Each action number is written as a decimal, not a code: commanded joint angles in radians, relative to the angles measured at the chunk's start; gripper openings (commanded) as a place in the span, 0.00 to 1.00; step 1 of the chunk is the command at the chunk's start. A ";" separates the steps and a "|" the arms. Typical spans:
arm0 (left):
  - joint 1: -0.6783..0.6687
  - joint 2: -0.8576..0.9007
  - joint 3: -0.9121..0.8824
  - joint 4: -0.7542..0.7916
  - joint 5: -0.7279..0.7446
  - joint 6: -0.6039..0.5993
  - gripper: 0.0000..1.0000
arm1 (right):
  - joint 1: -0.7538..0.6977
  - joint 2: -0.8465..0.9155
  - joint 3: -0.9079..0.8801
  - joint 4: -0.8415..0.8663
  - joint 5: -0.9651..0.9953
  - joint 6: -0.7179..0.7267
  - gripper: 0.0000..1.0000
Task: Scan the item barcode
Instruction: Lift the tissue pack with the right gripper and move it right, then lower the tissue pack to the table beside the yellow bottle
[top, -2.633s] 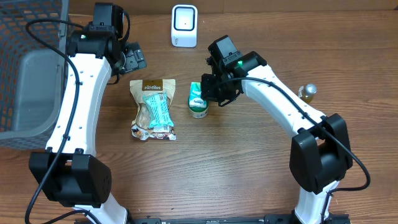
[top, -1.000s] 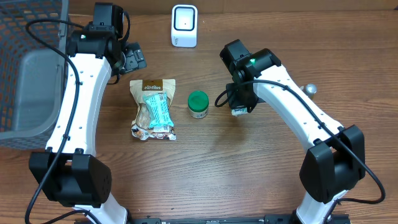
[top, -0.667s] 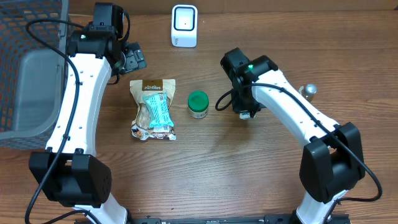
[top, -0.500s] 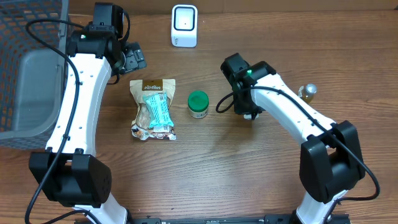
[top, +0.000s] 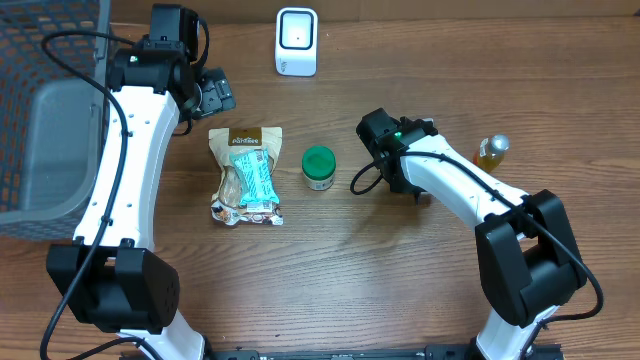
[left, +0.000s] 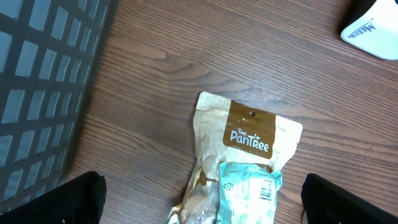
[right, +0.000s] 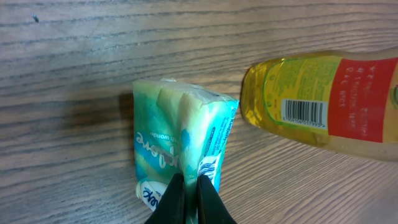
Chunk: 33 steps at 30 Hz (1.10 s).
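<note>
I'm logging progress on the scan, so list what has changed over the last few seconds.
The right gripper, shut on the teal packet, carried it rightward from beside the green-lidded jar, ending close to the yellow bottle. The jar, the snack bag, the scanner and the open left gripper stayed put.

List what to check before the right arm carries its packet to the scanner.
1. Right fingers shut on teal packet: ok.
2. Which packet face carries the barcode: cannot tell.
3. Scanner standing, front unobstructed: ok.
4. Room from yellow bottle: not ok, it lies close beside the packet.
5. Green-lidded jar off the likely path: looks ok.
6. Left fingers wide open, holding nothing: ok.
</note>
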 joint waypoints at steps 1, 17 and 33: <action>-0.006 -0.012 0.013 0.002 0.000 0.013 1.00 | 0.009 -0.023 -0.021 0.005 0.035 0.016 0.04; -0.006 -0.012 0.013 0.002 0.000 0.013 1.00 | 0.009 -0.023 -0.067 0.050 0.036 -0.004 0.04; -0.006 -0.012 0.013 0.002 0.000 0.013 1.00 | 0.010 -0.023 -0.067 0.111 -0.052 -0.004 0.10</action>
